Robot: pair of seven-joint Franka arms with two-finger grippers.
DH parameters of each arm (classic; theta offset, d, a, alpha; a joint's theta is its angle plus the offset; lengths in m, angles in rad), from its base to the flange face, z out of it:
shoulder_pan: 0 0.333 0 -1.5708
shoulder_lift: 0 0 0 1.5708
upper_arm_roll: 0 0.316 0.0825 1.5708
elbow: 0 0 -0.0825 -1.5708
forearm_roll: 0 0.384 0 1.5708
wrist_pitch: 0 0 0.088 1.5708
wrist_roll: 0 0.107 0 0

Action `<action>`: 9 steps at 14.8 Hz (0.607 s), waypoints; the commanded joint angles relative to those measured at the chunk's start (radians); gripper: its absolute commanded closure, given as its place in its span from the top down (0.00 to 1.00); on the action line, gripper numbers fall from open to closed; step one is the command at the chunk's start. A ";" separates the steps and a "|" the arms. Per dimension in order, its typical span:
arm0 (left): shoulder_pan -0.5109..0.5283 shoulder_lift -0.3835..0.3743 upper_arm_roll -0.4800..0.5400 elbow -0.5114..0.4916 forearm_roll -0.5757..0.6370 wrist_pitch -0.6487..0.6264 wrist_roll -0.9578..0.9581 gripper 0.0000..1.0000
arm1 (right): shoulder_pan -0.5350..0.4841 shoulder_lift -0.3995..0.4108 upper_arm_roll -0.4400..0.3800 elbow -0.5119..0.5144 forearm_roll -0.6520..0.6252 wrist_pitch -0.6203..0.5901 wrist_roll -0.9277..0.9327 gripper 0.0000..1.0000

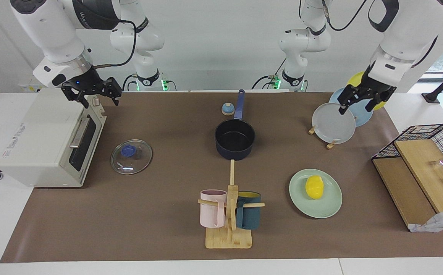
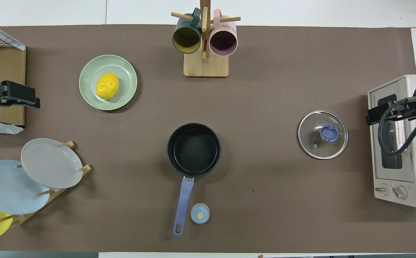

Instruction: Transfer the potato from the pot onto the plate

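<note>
Toaster oven (image 1: 49, 141) sits at the right arm's end of the table; right gripper (image 1: 91, 91) hangs over its top, fingers spread apart, holding nothing, waiting. Wire basket with boards (image 1: 420, 168) is at the left arm's end. Plate rack (image 1: 334, 124) with grey, blue and yellow plates stands near the robots; left gripper (image 1: 362, 100) hangs beside it, fingers apart, empty.

The pot (image 1: 235, 139) is mid-table, handle pointing toward the robots, inside black and empty. Glass lid (image 1: 131, 156) lies flat between pot and oven, well apart from both. Mug tree (image 1: 229, 214) with 2 mugs stands farther from the robots than the pot. The plate (image 1: 330, 204) lies farther from the robots than the rack, toward the left arm's end. The potato (image 1: 314, 187) rests on the plate, a bit off centre, touching nothing else. Small blue knob (image 1: 227, 109) sits beside the pot handle.

Judgement: transfer looks complete; step in hand is just parking. Do it well by keeping both arms high and clear of rack plates, with no sweep over the plate, since the smooth, egg-shaped potato could roll if it is nudged.
</note>
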 commanded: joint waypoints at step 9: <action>0.003 0.005 0.001 -0.029 0.019 -0.027 0.023 1.00 | -0.002 -0.005 0.011 0.005 0.004 -0.005 0.016 1.00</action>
